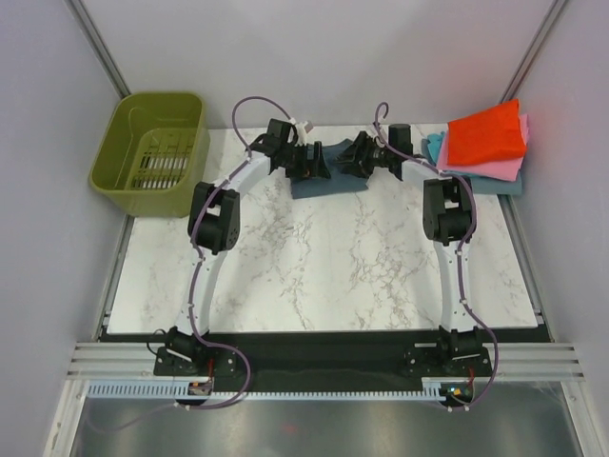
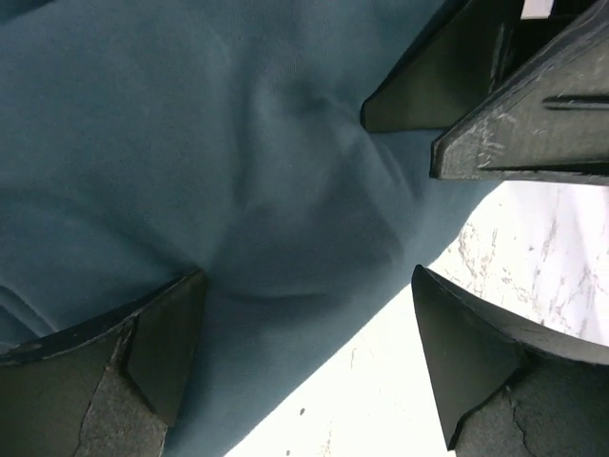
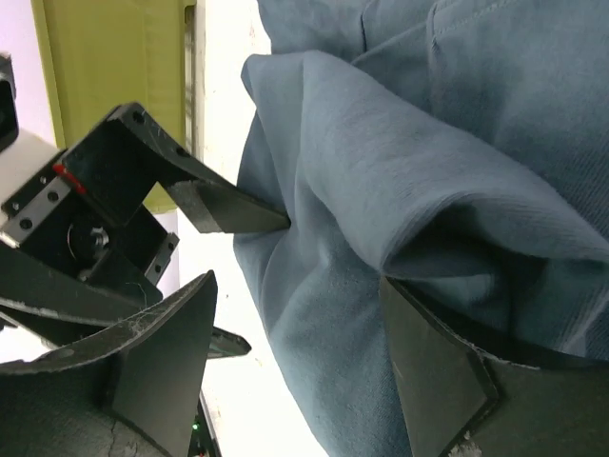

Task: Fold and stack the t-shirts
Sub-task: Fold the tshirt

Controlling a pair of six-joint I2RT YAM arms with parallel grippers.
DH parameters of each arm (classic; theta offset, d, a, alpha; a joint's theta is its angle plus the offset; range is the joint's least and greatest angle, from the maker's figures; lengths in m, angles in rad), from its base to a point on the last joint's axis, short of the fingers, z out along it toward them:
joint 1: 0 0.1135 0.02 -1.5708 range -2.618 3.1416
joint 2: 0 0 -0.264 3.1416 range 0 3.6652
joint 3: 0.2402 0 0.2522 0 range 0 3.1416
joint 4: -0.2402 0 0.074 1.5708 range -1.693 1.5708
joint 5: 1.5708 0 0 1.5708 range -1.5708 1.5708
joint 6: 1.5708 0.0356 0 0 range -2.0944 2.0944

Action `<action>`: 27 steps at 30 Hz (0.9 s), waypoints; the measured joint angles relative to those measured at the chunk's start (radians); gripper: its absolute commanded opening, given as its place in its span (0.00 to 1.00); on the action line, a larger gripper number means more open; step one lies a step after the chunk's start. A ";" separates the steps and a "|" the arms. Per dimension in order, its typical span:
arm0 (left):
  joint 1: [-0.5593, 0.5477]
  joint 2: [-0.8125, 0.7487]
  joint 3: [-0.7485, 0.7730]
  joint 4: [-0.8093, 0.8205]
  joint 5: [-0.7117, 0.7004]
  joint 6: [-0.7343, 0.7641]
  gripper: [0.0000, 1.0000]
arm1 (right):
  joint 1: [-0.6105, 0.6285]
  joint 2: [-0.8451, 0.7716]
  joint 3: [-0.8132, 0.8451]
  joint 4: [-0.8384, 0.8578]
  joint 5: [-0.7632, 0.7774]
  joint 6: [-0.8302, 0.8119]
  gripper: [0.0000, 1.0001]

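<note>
The slate blue-grey t-shirt (image 1: 329,181) lies bunched at the back middle of the table. My left gripper (image 1: 314,164) is over its left part. In the left wrist view the left gripper (image 2: 309,328) is open, with the shirt (image 2: 190,143) and its edge between the jaws. My right gripper (image 1: 354,158) is over the shirt's right part. In its wrist view the right gripper (image 3: 295,352) is open over the cloth (image 3: 400,162), and a fold hangs over its right finger (image 3: 438,371). The two grippers face each other closely. A folded stack sits back right: red-orange (image 1: 485,135) on pink (image 1: 504,168) on teal (image 1: 434,146).
An olive-green plastic basket (image 1: 126,176) stands off the table's back left corner; it also shows in the right wrist view (image 3: 105,67). The marble tabletop (image 1: 324,267) stretches toward the arm bases. Grey walls close in the back and sides.
</note>
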 measured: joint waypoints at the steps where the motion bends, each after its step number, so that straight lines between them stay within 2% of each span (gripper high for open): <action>1: 0.001 0.000 0.000 0.001 0.002 -0.005 0.97 | -0.001 0.000 -0.004 0.005 -0.002 0.001 0.78; 10: 0.011 -0.026 -0.063 0.026 0.050 -0.020 0.97 | -0.002 -0.066 -0.140 0.061 -0.019 0.002 0.78; 22: 0.003 -0.285 -0.471 0.011 0.131 -0.069 0.99 | 0.018 -0.295 -0.479 -0.022 -0.045 -0.016 0.78; 27: 0.005 -0.356 -0.502 -0.052 0.098 -0.068 0.99 | 0.011 -0.368 -0.515 -0.118 -0.045 -0.058 0.79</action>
